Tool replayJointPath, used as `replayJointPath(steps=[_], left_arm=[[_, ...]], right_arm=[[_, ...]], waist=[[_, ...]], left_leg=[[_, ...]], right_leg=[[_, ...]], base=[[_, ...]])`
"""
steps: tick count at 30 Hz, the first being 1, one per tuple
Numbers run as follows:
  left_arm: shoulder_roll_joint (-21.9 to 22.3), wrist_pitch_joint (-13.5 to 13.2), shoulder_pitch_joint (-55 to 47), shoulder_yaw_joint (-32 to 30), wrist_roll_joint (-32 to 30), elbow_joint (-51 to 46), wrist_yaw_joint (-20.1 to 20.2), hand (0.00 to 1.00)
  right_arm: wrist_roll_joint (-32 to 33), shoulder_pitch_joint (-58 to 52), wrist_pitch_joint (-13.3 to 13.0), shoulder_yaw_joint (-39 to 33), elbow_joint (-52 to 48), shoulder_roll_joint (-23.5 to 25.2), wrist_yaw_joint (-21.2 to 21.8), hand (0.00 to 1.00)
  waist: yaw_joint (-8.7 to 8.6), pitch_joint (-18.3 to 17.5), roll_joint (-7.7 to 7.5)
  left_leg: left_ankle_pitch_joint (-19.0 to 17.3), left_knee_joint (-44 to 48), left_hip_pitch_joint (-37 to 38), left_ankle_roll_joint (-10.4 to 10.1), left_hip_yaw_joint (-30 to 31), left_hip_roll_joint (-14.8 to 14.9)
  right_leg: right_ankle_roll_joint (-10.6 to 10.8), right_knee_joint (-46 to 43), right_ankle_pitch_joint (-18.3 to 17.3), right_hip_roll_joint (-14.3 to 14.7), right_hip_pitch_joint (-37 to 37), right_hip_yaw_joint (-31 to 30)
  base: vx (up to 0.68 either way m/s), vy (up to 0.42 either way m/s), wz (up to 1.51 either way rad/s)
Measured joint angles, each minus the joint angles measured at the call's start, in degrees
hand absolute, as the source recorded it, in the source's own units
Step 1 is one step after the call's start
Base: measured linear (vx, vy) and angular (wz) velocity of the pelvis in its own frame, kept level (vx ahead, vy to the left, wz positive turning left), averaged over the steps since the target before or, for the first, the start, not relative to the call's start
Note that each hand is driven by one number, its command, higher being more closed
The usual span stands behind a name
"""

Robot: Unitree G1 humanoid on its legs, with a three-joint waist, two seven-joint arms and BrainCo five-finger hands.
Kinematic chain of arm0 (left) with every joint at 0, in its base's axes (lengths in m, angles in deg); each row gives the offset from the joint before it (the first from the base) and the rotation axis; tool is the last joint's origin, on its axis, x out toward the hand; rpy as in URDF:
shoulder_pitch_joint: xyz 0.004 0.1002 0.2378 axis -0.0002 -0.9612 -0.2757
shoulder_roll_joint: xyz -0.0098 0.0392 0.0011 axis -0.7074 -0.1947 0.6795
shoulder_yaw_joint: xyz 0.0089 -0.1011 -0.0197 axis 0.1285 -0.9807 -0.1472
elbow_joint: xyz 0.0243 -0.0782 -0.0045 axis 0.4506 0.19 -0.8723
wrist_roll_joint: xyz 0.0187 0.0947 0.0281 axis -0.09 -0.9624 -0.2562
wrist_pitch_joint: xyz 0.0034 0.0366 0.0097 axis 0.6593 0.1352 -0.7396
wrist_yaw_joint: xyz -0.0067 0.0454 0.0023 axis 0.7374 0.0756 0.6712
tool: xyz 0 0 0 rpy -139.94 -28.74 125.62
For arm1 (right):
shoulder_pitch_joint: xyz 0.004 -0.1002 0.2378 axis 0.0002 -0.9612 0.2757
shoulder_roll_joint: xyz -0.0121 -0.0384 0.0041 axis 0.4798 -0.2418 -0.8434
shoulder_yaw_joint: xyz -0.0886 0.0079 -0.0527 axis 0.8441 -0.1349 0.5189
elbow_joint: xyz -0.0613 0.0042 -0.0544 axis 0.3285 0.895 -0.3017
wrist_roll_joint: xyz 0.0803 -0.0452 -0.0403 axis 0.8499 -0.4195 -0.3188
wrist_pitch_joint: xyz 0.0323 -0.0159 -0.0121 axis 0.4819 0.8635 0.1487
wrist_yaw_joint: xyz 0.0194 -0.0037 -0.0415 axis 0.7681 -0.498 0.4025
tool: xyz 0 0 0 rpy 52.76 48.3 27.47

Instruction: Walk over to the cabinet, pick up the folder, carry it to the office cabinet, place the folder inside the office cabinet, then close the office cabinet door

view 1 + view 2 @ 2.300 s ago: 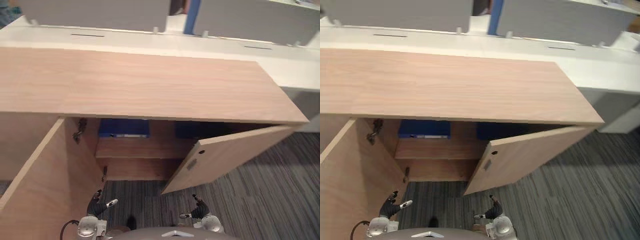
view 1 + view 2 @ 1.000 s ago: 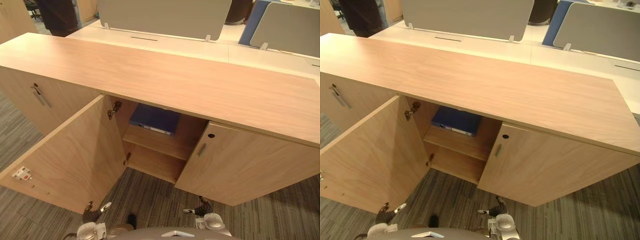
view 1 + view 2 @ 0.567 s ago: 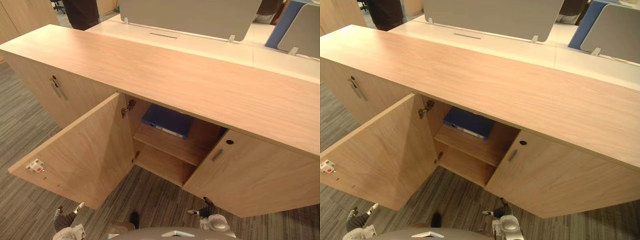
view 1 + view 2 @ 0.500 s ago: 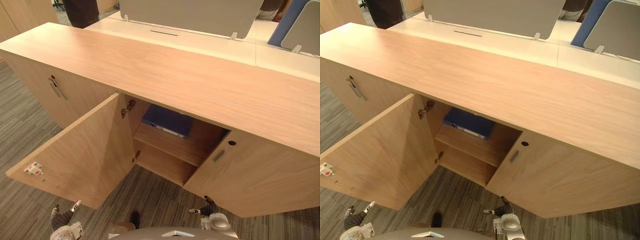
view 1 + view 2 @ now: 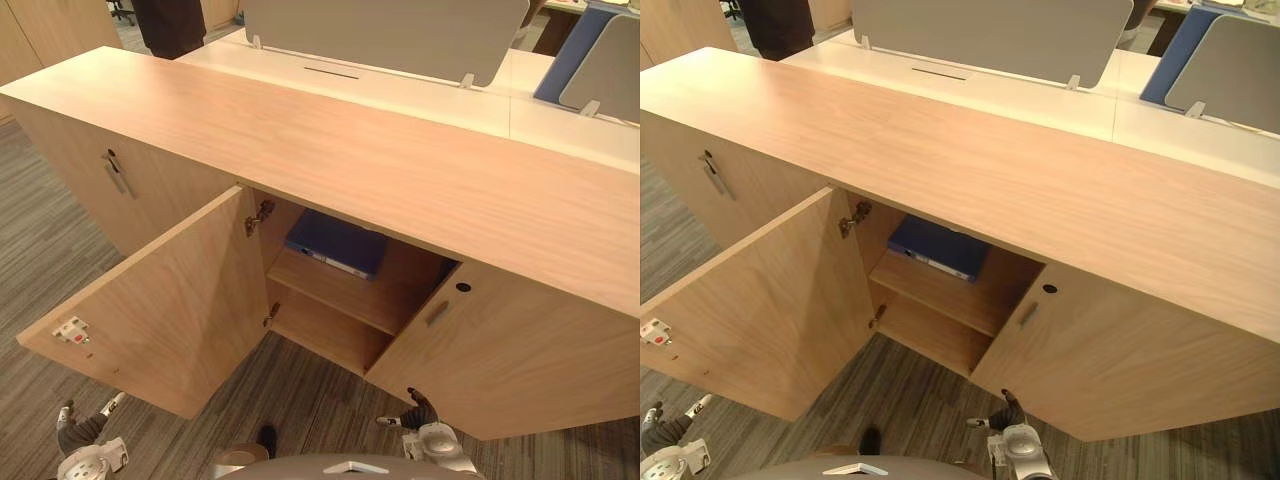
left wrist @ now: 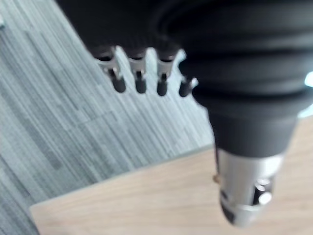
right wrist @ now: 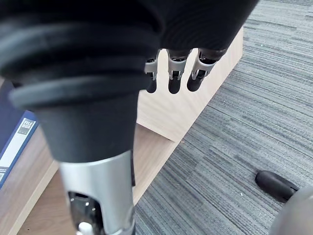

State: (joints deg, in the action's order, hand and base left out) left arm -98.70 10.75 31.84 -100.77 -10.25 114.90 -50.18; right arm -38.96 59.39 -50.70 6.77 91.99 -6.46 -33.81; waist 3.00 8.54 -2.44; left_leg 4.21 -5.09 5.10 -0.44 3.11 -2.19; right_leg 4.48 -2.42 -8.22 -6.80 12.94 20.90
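A blue folder (image 5: 335,243) lies flat on the upper shelf inside the light wooden cabinet (image 5: 400,170); its white-labelled edge also shows in the right wrist view (image 7: 12,142). The cabinet's left door (image 5: 160,300) stands wide open, and the right door (image 5: 500,360) is closed. My left hand (image 5: 85,435) hangs low in front of the open left door, fingers (image 6: 139,81) relaxed and holding nothing. My right hand (image 5: 418,412) hangs below the right door's lower corner, also open and empty, its fingers (image 7: 171,73) loose above the carpet.
Left of the open door is a closed cabinet door with a metal handle (image 5: 115,175). Behind the cabinet stands a white desk (image 5: 420,90) with grey dividers (image 5: 390,30). A person in dark clothes (image 5: 170,25) stands at the far left. Grey striped carpet (image 5: 40,270) covers the floor.
The whole view has swung and pulled back, so the camera moved. My left hand has swung outward to the left, past the open door's corner. The folder has stayed on the shelf.
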Motion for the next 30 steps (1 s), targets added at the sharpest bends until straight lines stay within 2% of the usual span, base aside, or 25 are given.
replayJointPath(steps=[9,12,20,30], left_arm=[[-3.88,-0.24,1.28,1.02,-0.13,-2.6,0.24,0.0],[-5.44,-0.55,2.35,3.27,-0.13,-2.97,1.37,0.0],[-4.89,-0.95,1.42,8.18,-0.24,-4.38,2.42,0.0],[-2.5,0.08,-2.55,12.27,-1.15,-1.66,4.14,0.0]], right_arm=[[0.0,0.88,-0.01,0.06,0.0,-0.87,0.08,0.0],[-0.02,1.83,-0.02,1.4,0.0,-1.03,0.17,0.0],[-0.2,0.93,0.03,2.17,0.1,-1.14,0.27,0.0],[-0.33,1.13,0.66,1.94,0.15,-1.15,0.35,0.0]], waist=[[0.49,-0.03,-0.99],[0.34,0.35,-0.45],[0.16,0.45,-0.45],[0.24,0.46,-0.58]], left_leg=[[-0.11,0.02,0.75,0.07,0.18,-0.86],[-0.15,0.01,0.84,0.07,0.05,-0.87],[-0.94,-0.01,1.06,-0.03,-0.51,-0.63],[-0.64,0.01,1.44,0.29,-2.35,-1.01]], right_leg=[[0.0,0.19,0.93,-0.4,1.02,-0.27],[-0.14,0.18,1.02,-0.4,1.0,-0.81],[-0.28,0.26,0.96,-0.26,0.9,-1.76],[0.02,0.82,1.16,-0.74,0.82,-3.32]], base=[[0.06,-0.011,0.03],[-0.01,-0.004,-0.02],[-0.05,-0.016,-0.04],[-0.01,-0.003,-0.07]])
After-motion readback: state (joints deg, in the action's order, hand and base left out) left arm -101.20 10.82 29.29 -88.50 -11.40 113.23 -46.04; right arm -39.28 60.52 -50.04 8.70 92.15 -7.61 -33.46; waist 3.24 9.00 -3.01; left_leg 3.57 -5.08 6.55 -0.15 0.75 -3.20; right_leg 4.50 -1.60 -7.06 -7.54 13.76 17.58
